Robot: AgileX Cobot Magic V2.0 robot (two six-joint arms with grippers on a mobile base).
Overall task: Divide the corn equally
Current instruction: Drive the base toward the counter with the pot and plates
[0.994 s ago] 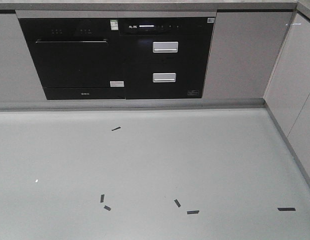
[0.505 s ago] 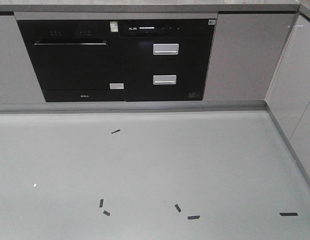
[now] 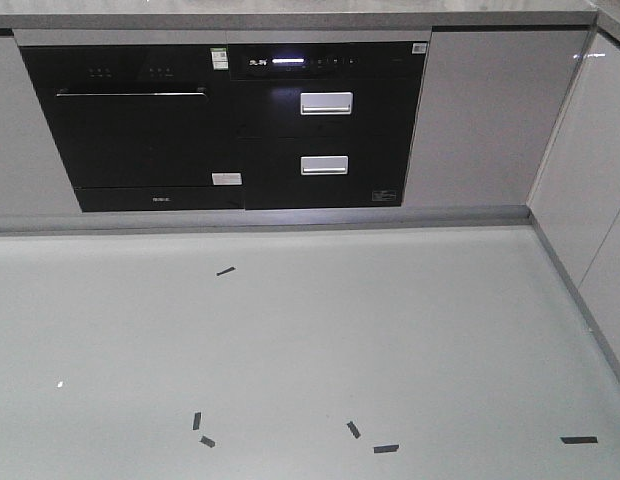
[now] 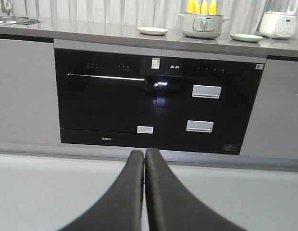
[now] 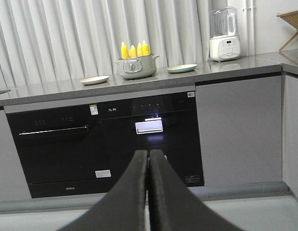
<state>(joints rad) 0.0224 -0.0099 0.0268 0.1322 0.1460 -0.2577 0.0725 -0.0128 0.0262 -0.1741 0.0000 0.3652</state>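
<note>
Standing upright in a pale green pot on the grey bench, the corn shows as 4 yellow tips above the rim in the right wrist view; the left wrist view shows 4 too. From the bench's left end, a cream plate lies near the front edge. The pot stands right of it and apart from it. A green plate lies on the pot's other side, and a white blender stands toward the right corner. Under the bench front are black built-in appliances with 2 silver handles.

The left end effector is closed, its 2 black fingers pressed together on nothing, low over the grey floor and well apart from the bench. The right end effector is closed and bare in the same way. Short black tape strips lie scattered on the floor.
</note>
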